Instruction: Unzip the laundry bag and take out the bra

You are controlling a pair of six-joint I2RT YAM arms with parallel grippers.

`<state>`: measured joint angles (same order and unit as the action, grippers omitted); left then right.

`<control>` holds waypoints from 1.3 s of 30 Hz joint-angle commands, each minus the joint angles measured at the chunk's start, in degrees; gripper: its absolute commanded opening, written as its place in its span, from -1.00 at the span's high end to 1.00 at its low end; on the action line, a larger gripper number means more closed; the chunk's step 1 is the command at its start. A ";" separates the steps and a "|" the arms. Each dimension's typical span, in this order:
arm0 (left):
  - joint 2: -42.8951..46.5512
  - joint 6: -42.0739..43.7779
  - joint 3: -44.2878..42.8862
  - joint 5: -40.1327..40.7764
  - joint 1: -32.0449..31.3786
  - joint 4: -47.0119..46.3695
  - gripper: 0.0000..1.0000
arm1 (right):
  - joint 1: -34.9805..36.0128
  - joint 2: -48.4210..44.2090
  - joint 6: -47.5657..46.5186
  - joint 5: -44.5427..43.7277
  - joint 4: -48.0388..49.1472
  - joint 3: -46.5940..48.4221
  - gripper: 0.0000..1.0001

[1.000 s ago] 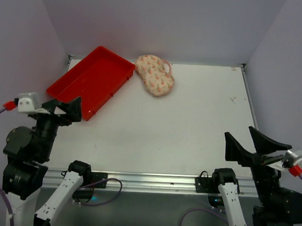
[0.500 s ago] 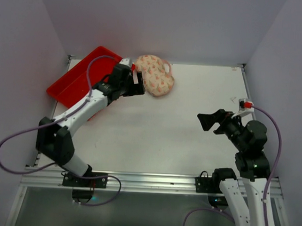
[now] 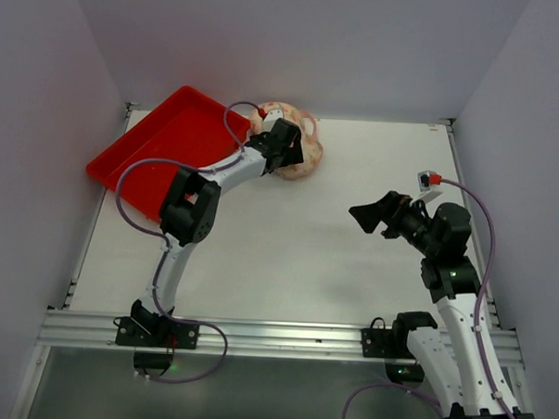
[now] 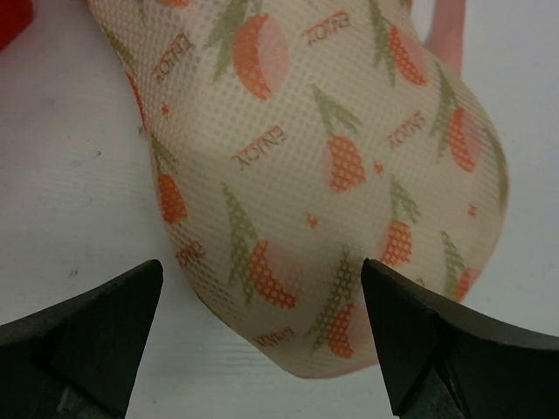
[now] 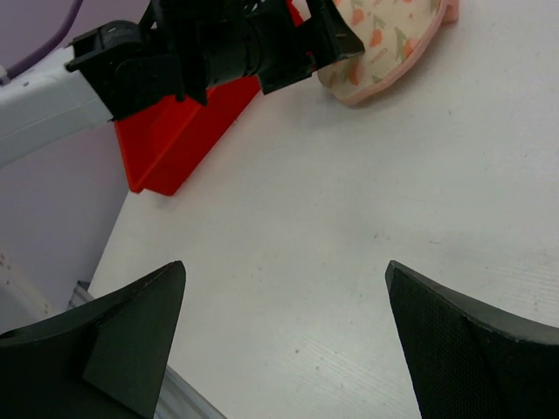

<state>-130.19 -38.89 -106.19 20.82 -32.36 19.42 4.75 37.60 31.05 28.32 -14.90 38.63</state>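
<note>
The laundry bag (image 3: 308, 161), a cream pouch with orange-red prints and a pink loop (image 3: 311, 125), lies shut at the back of the table. My left gripper (image 3: 289, 152) is open and hovers right at its near end. In the left wrist view the bag (image 4: 314, 148) fills the frame, its rounded end between the spread fingers of the left gripper (image 4: 262, 271), and I cannot tell whether they touch it. My right gripper (image 3: 377, 216) is open and empty, well right of the bag. In the right wrist view the right gripper (image 5: 285, 271) is over bare table and the bag (image 5: 384, 44) is far off. The bra is hidden.
A red plastic tray (image 3: 161, 153) stands at the back left, just left of the bag; it also shows in the right wrist view (image 5: 175, 131). The left arm (image 3: 192, 201) stretches from the near edge to the bag. Walls close the back and sides.
The left arm has swung from the tray's edge rightward onto the bag's near end. The right arm has moved a little left and farther from the base, gripper still open.
</note>
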 commanded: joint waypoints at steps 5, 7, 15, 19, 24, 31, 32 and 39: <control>-6.83 3.04 -3.15 4.77 0.55 -4.13 -0.28 | -0.18 0.28 0.42 6.13 6.46 -3.03 -0.97; -4.56 0.50 3.22 4.06 -0.07 -5.00 0.39 | -0.18 0.19 -0.02 6.58 6.46 -3.30 -0.97; 17.65 -16.78 32.86 2.47 -9.64 -8.35 0.95 | -0.01 -1.66 0.06 7.01 7.16 -7.16 -0.97; 26.46 -27.97 44.65 3.70 -17.46 -8.00 0.51 | 0.52 -0.78 1.99 7.28 8.12 -9.80 -0.97; 37.52 -33.36 52.92 3.00 -23.54 -8.43 -0.42 | 3.68 1.94 3.49 6.93 7.87 -12.44 -0.96; 49.41 -22.99 64.33 -4.36 -20.82 -14.66 -0.98 | 15.54 7.21 9.36 -3.79 11.45 -14.81 -0.70; 50.12 -22.02 65.49 -7.08 -19.60 -16.15 -0.97 | 17.46 8.35 9.90 -4.84 12.42 -15.60 -0.69; 49.69 -14.90 71.47 -23.34 -12.12 -31.96 -0.86 | 18.45 23.20 12.55 -9.51 18.67 -14.03 -0.47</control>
<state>-79.79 -58.74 -36.18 7.53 -47.24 -1.54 23.24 57.06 41.43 22.76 -1.58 23.22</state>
